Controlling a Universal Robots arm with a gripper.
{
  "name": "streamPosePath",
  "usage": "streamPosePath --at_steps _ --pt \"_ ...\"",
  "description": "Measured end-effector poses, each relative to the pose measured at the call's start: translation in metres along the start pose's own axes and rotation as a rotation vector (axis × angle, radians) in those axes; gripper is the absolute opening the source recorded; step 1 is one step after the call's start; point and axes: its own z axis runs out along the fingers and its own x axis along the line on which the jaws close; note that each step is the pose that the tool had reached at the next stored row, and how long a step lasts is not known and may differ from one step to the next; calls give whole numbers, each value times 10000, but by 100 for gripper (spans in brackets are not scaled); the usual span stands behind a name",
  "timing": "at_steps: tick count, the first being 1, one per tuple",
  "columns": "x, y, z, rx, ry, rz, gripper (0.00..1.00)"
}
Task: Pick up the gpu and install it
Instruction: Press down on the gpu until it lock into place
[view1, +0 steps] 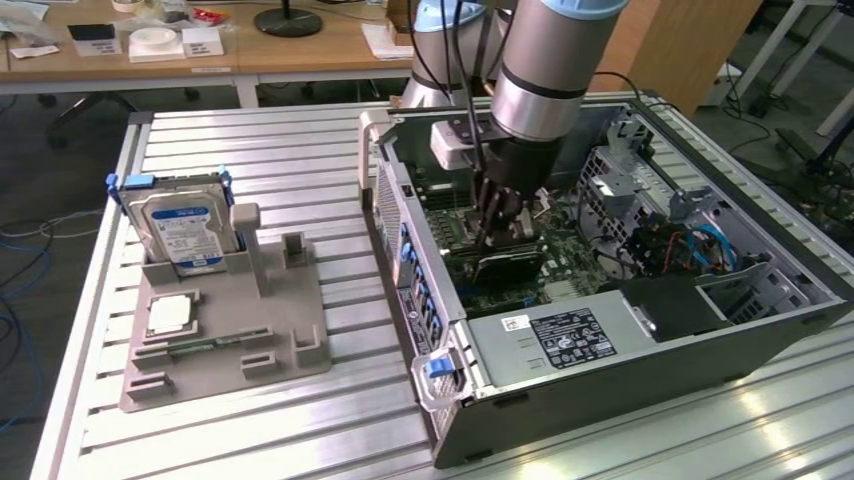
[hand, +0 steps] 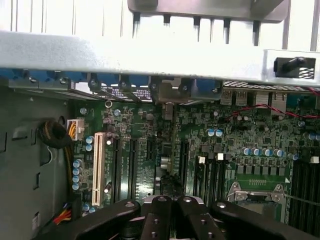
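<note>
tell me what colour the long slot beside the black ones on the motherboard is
Cream white; the long slot shows best in the wrist view.

gpu (view1: 505, 264) mostly hidden beneath the claw (view1: 503, 238) inside the computer case (view1: 641, 350) — claw (hand: 172, 220) cut off at the wrist picture's edge, power-supply label (view1: 567, 338) text too small to read

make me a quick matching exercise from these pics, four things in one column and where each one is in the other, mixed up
Things:
1. gpu
2. hard drive
3. gripper
4. white slot

Places or states:
A. upright in the grey holder, on the exterior view's left
B. on the green motherboard, wrist view
C. shut, down inside the open computer case
D. under the gripper, inside the case

Pairs: 1-D, 2-A, 3-C, 4-B
</note>
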Motion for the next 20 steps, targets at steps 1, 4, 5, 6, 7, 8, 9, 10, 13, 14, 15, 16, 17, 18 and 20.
streamPosePath --at_steps 1,4,5,6,7,8,9,10,13,14,15,16,17,18,20 --pt "-3 9 0 -1 1 0 11" --pt "-7 60 2 0 -1 0 11" --pt "-7 70 3 0 0 0 11" --pt "-7 76 3 -1 0 0 11" --pt "-6 79 4 0 -1 0 11" --pt "-2 81 4 -1 1 -1 11" --pt "-2 85 7 -1 0 -1 11" --pt "-2 90 9 0 0 1 11" --pt "-3 116 15 -1 0 0 11" --pt "-3 124 17 0 -1 0 11" --pt "-3 130 20 0 0 0 11" --pt "-3 134 29 -1 0 0 11" --pt "-3 136 47 -1 1 0 11" --pt "-2 136 64 -1 1 -2 11" --pt "-2 139 100 -1 1 0 11"
